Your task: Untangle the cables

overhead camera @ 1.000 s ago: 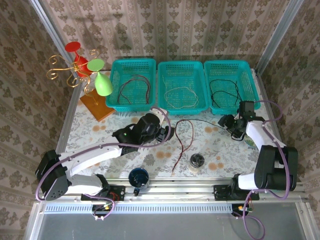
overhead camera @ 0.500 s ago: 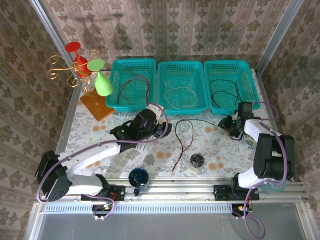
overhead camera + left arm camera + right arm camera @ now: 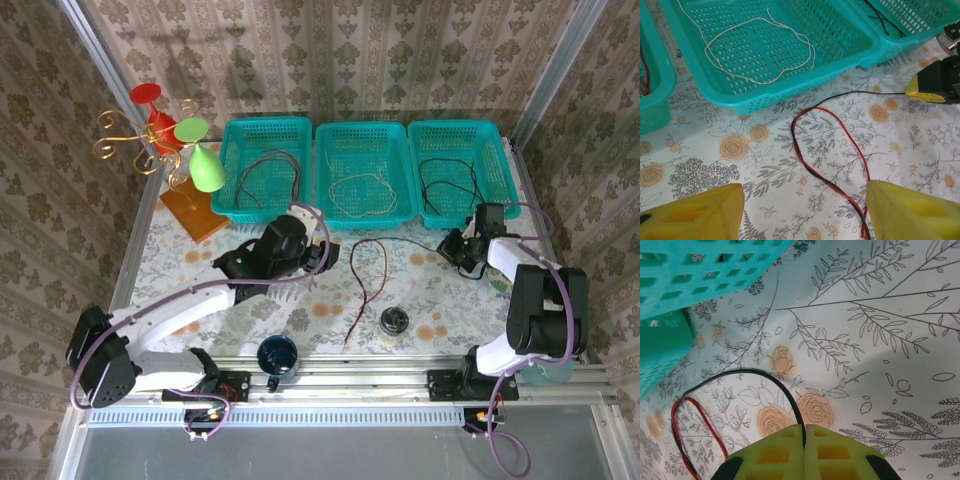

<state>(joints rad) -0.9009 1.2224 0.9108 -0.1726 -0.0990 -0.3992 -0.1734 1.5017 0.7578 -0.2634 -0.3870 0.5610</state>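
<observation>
— Where do we find the cables?

— Three lie in the baskets at the far edge of the counter [image 3: 440, 295]. We see a dark red cable [image 3: 266, 157] in the left basket [image 3: 265, 122], a white cable [image 3: 756, 20] in the middle basket [image 3: 362, 127] and a black cable [image 3: 447, 161] in the right basket [image 3: 455, 125]. The fourth, the red-black cable [image 3: 856, 150], lies loose on the counter in front of the middle basket, between the two arms.

— How does it lie?

— From above we see a narrow loop near the baskets and a tail running toward the near edge, ending between the cup [image 3: 277, 354] and the jar [image 3: 394, 321]. In the left wrist view the red and black strands run together down one side of the loop. At the top of the loop the black strand parts from the red and runs off to the right.

— And the right claw [image 3: 804, 432]?

— Its fingers are pressed together, and the black strand goes straight into the seam between them. We read that as clamped on the strand, low over the counter, just in front of the right basket.

— The left claw [image 3: 800, 215]?

— Its fingers stand apart with nothing gripped. It hangs over the counter left of the loop. In its own view the cable runs down close by one fingertip, but the claw is well above it and they do not touch.
</observation>
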